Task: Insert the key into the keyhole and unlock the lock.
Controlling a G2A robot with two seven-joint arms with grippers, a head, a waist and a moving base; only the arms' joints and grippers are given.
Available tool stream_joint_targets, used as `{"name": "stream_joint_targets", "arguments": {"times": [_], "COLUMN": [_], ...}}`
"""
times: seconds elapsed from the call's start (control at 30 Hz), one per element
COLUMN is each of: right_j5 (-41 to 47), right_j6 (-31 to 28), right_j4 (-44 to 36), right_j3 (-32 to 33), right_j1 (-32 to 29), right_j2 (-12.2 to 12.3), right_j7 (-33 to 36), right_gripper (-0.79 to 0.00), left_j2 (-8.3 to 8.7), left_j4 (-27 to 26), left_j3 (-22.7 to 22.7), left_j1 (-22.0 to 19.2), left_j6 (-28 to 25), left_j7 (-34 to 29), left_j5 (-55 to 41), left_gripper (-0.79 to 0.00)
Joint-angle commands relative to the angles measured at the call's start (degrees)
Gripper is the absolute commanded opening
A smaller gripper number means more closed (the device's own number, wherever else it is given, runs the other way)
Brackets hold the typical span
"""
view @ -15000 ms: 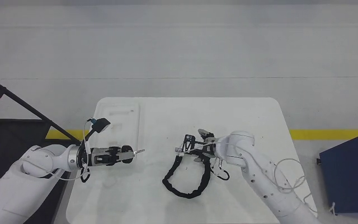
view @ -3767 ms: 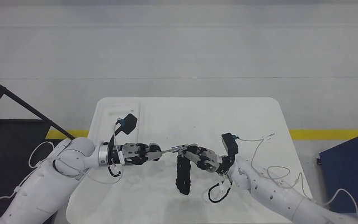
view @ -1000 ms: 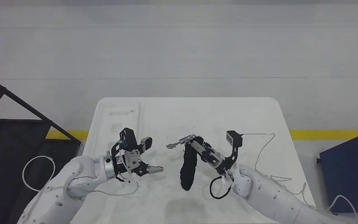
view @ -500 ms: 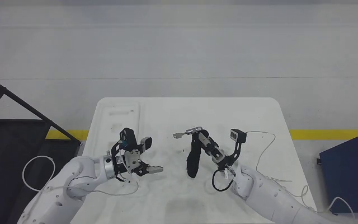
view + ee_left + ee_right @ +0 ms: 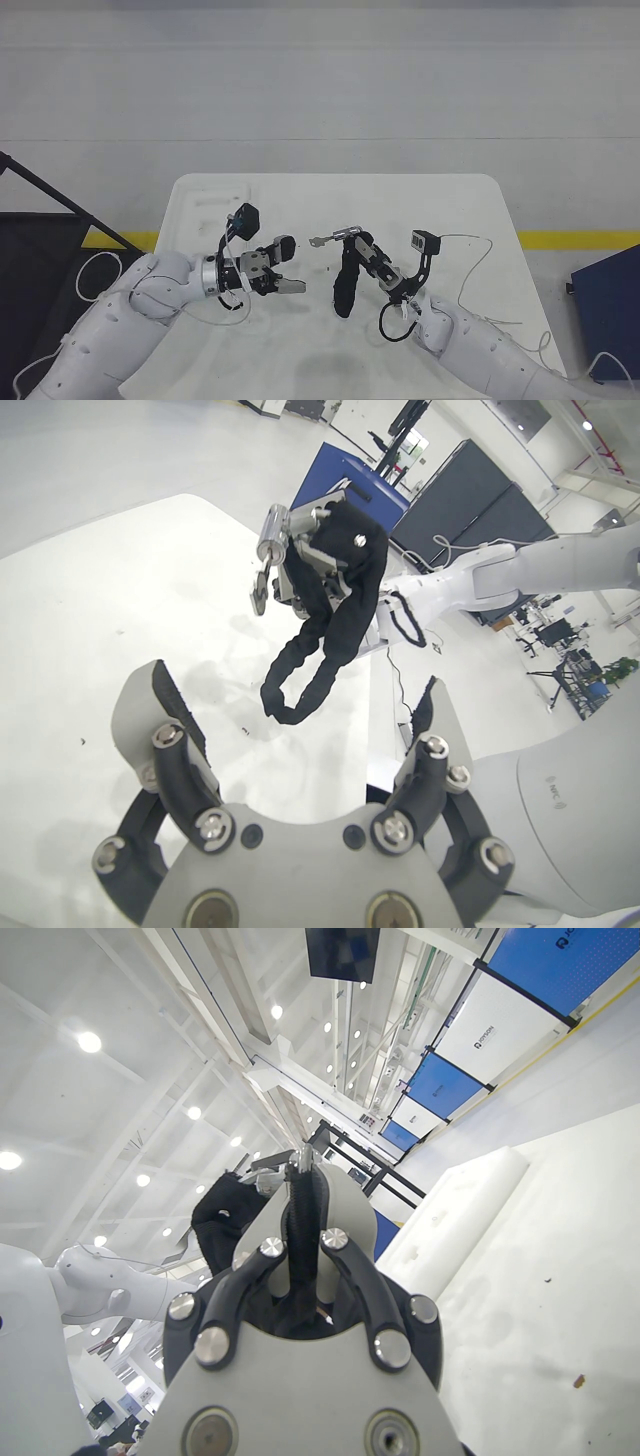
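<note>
the left gripper [image 5: 290,264] hovers over the table [image 5: 450,215] at about 8 o'clock from its middle. its two fingers [image 5: 162,695] are spread wide with nothing between them, and they point toward 3 o'clock. just past their tips and apart from them, the key [image 5: 319,240] sticks out of the keyhole at the end of the silver lock [image 5: 349,232], with its head toward 9 o'clock. the right gripper [image 5: 301,1163] is pinched together on the lock and holds it above the table near the centre. a black sleeved chain [image 5: 345,285] hangs from the lock in a loop toward 6 o'clock. a white foam tray [image 5: 213,205] lies at the table's 10 o'clock corner.
</note>
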Motion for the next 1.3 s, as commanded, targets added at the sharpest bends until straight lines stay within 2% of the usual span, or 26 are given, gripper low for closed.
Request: {"name": "stream_joint_targets", "arguments": {"times": [0.0,0.3,0.5,0.67,0.77,1.27], "right_j5": [0.0,0.0,0.0,0.0,0.0,0.0], "right_j6": [0.0,0.0,0.0,0.0,0.0,0.0], "right_j4": [0.0,0.0,0.0,0.0,0.0,0.0], "right_j3": [0.0,0.0,0.0,0.0,0.0,0.0], "right_j1": [0.0,0.0,0.0,0.0,0.0,0.0], "right_j2": [0.0,0.0,0.0,0.0,0.0,0.0], "right_j7": [0.0,0.0,0.0,0.0,0.0,0.0], "right_gripper": [-0.785,-0.785,-0.785,-0.785,-0.785,-0.785], "left_j2": [-0.49,-1.85,-2.66,-3.6,-4.22,-6.14], "left_j4": [-0.5,-4.4,-4.1,-2.7,-2.6,-4.5], "left_j3": [1.2,4.0,4.2,5.5,6.3,7.8], "left_j1": [-0.8,-0.5,-1.1,-2.2,-2.9,-3.9], "left_j6": [2.4,9.7,13.4,17.0,18.8,24.8], "left_j7": [0.9,4.2,7.0,6.6,7.4,10.5], "left_j5": [-0.9,0.1,0.0,-7.0,-7.8,-2.8], "left_gripper": [0.0,0.0,0.0,0.0,0.0,0.0]}}
